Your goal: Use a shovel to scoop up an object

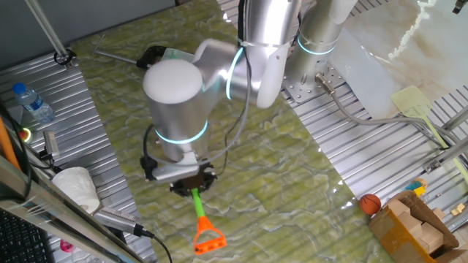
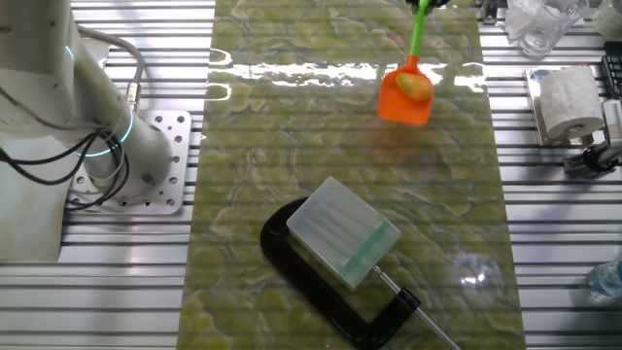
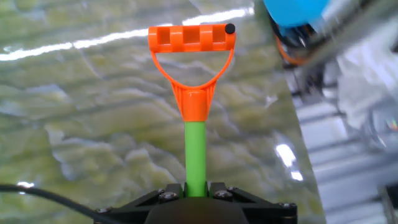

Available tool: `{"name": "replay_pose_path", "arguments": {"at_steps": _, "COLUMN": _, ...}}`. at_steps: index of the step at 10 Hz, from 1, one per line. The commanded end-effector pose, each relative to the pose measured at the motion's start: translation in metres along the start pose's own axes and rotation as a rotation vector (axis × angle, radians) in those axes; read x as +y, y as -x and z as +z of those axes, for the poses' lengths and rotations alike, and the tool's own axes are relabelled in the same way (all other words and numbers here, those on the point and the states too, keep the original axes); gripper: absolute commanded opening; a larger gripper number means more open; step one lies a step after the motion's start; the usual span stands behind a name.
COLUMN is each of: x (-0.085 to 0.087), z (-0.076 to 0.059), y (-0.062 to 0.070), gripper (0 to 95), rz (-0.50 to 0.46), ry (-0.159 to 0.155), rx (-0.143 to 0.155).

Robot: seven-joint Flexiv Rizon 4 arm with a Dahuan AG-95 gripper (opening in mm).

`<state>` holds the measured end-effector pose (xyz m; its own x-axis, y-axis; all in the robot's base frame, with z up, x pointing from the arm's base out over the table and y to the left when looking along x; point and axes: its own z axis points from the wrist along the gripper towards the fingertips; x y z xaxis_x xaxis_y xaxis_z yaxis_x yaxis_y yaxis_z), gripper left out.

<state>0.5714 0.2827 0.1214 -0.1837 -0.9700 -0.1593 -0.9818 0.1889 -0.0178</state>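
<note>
The shovel has a green shaft (image 3: 196, 152) and an orange D-shaped end (image 3: 192, 38). My gripper (image 3: 196, 190) is shut on the shaft, its black fingers pressed to both sides. In one fixed view the gripper (image 1: 192, 184) sits under the silver arm, with the shaft (image 1: 199, 204) and D-end (image 1: 208, 239) sticking out toward the table's near edge. In the other fixed view the orange blade (image 2: 402, 100) is just above the green marbled table (image 2: 292, 146), and the yellow-orange oval object (image 2: 416, 87) lies on the blade. The gripper itself is cut off at that view's top edge.
A translucent box (image 2: 344, 231) held in a black clamp (image 2: 321, 282) stands on the table. A paper roll (image 2: 567, 101), a water bottle (image 1: 33, 102), an orange-brown ball (image 1: 370, 203), a pale spatula (image 1: 418, 106) and wooden blocks (image 1: 413, 226) lie on the metal side racks.
</note>
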Motion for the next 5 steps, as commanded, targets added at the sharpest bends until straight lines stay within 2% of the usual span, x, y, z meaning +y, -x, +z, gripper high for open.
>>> {"name": "replay_pose_path", "arguments": {"at_steps": 1, "x": 0.009, "z": -0.002, "y": 0.001, "gripper": 0.0, "rz": 0.144, "ry": 0.011, "rx": 0.015}}
{"name": "replay_pose_path", "arguments": {"at_steps": 2, "x": 0.012, "z": -0.003, "y": -0.003, "gripper": 0.0, "rz": 0.157, "ry": 0.023, "rx": 0.002}}
{"name": "replay_pose_path", "arguments": {"at_steps": 5, "x": 0.027, "z": -0.002, "y": -0.016, "gripper": 0.0, "rz": 0.259, "ry": 0.029, "rx": 0.012}}
